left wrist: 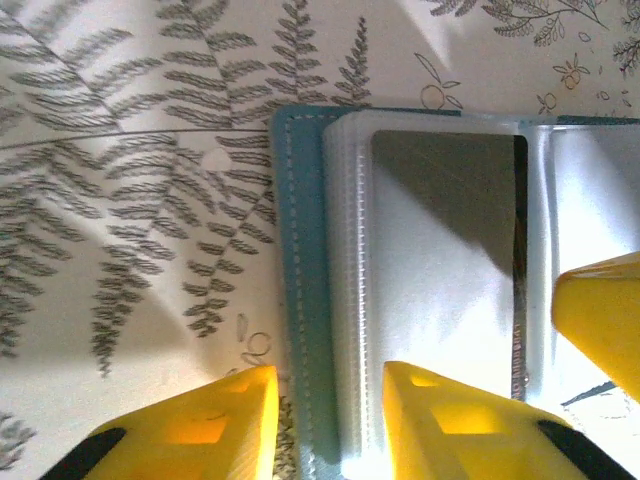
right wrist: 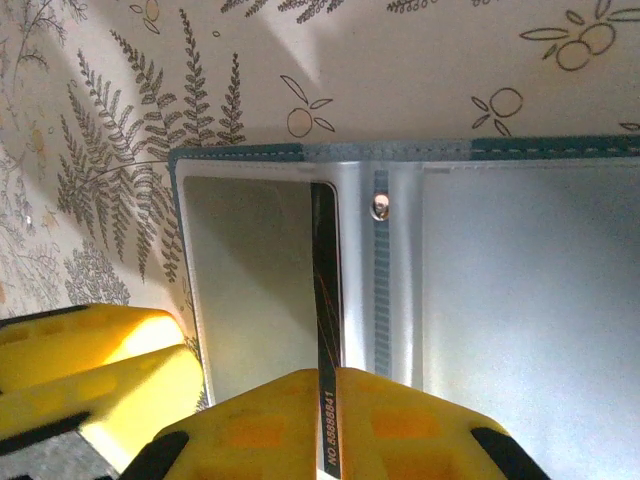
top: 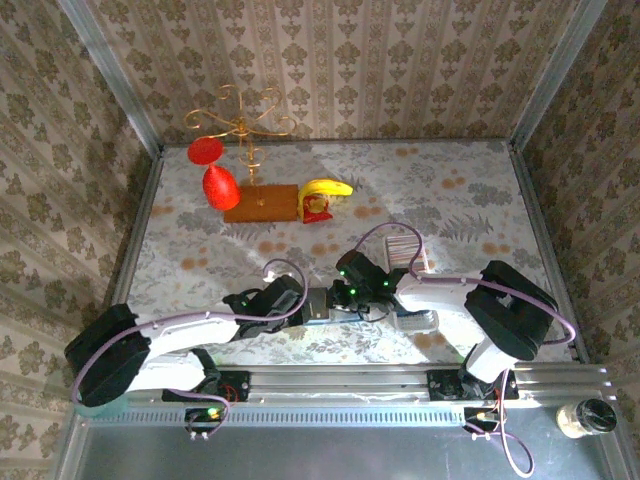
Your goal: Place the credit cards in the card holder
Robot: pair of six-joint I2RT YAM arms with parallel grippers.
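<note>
Fern-printed cloth [left wrist: 120,200] covers the table, and damask wallpaper [top: 350,60] closes it in. Toward 6 o'clock on that cloth, just ahead of the arm bases, lies the small teal-blue stitched folding card holder [left wrist: 300,280]. It is spread open with its stack of clear plastic sleeves [left wrist: 350,300] facing up and a small round metal snap stud [right wrist: 380,206] on its spine. One thin, dark credit card [right wrist: 325,300], showing a strip of its face and printed with a number, runs along the pocket edge at 9 o'clock of the stud. The right gripper [right wrist: 328,392] is opening slightly over its near end, a yellow finger to each side. The left gripper [left wrist: 330,388] straddles the holder's 9 o'clock border, one yellow finger over the cloth and the other over the sleeves; whether it pinches them I cannot tell. At 1 o'clock from the holder sits a row of pale whitish-grey credit cards [top: 405,248], like fine stripes. Farther off, at 11 o'clock, a gold wire stand [top: 240,115] on a wooden base carries red ornaments, with a yellow banana [top: 328,188] just beside it
</note>
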